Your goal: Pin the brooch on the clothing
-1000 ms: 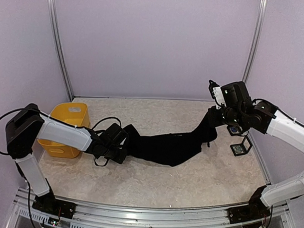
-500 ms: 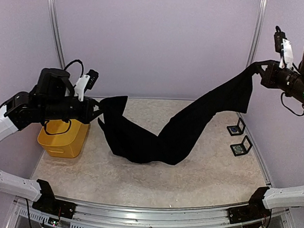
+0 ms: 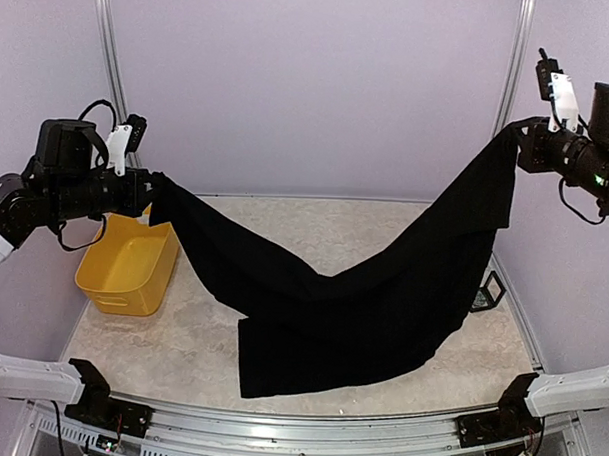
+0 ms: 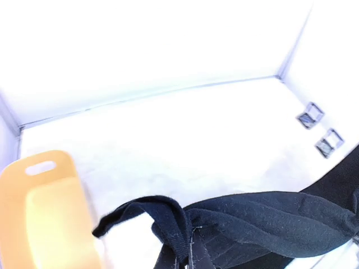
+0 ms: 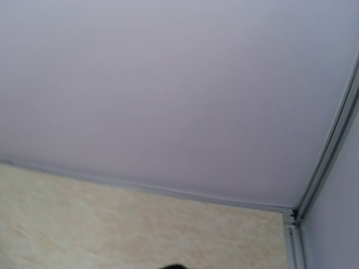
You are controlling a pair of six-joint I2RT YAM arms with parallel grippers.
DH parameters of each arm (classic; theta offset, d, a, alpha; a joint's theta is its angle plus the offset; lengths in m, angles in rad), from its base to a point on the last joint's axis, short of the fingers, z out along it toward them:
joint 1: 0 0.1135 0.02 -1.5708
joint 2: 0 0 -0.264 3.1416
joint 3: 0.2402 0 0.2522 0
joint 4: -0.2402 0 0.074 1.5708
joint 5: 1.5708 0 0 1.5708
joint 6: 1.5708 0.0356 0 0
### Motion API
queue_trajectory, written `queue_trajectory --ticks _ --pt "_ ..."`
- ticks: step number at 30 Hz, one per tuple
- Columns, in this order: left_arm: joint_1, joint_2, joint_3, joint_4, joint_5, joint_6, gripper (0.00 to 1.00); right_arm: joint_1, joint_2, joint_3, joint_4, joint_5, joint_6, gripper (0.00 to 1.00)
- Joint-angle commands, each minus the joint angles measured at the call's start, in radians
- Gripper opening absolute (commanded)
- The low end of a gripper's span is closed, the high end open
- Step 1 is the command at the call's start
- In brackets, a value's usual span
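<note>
Black fabric fills the middle of the overhead view: the clothing (image 3: 362,310) hangs as a wide, sagging sheet, strung from the left pincer (image 3: 152,191) at the upper left of the frame to the right pincer (image 3: 517,145) at the upper right. Both pincers are raised well above the surface (image 3: 180,354). Each is clamped on an upper corner of the cloth, which hangs from the fingertips, though in this view the fingers themselves are lost in bunched fabric and cannot be made out singly. The lowest hem runs across the lower centre of the frame; whether it touches the surface or hangs just above cannot be told.

A yellow bin (image 3: 122,282) stands at the left, below the left pincer, with the cloth's edge passing just beside its far corner. At the right edge a small dark framed stand (image 3: 491,289) peeks out from behind the hanging cloth, only its left edge covered.

The left wrist view is badly washed out. The clothing (image 4: 263,221) crosses the bottom of the frame as a rumpled fold with a seam gathered at the bottom centre, pinched between the fingers. The yellow bin (image 4: 45,224) is cut off at the lower left, and two small stands (image 4: 310,116) sit at the far right.

The right wrist view shows only wall, the surface (image 5: 112,224) and a dark sliver (image 5: 171,267) at the bottom edge.
</note>
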Motion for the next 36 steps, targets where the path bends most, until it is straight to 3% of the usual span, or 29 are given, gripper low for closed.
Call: queue_trajectory --ticks 1,5,10,13,16,23,30,33,36 --pt "0.150 0.075 0.021 0.123 0.007 0.091 0.00 -0.043 0.118 -0.047 0.182 0.014 -0.129 0.00" --pt "0.279 0.279 0.239 0.225 0.055 0.097 0.00 -0.186 0.329 0.084 0.323 -0.131 -0.159 0.00" --pt "0.338 0.453 0.587 0.247 -0.048 0.123 0.00 -0.293 0.537 0.475 0.311 -0.217 -0.140 0.00" --pt "0.339 0.425 0.577 0.312 -0.005 0.178 0.00 -0.294 0.553 0.610 0.321 -0.246 -0.170 0.00" --pt "0.337 0.386 0.537 0.304 0.021 0.194 0.00 -0.294 0.498 0.572 0.356 -0.243 -0.202 0.00" --pt "0.335 0.268 0.387 0.171 0.053 0.139 0.00 -0.294 0.317 0.263 0.330 -0.254 -0.204 0.00" --pt "0.320 0.137 0.186 0.119 0.228 0.087 0.00 -0.294 0.221 0.066 0.329 -0.247 -0.192 0.00" --pt "0.316 0.158 0.063 0.143 0.273 0.099 0.00 -0.298 0.241 -0.069 0.374 -0.255 -0.178 0.00" --pt "0.319 0.284 0.033 0.200 0.211 0.107 0.00 -0.320 0.324 -0.133 0.412 -0.273 -0.150 0.00"
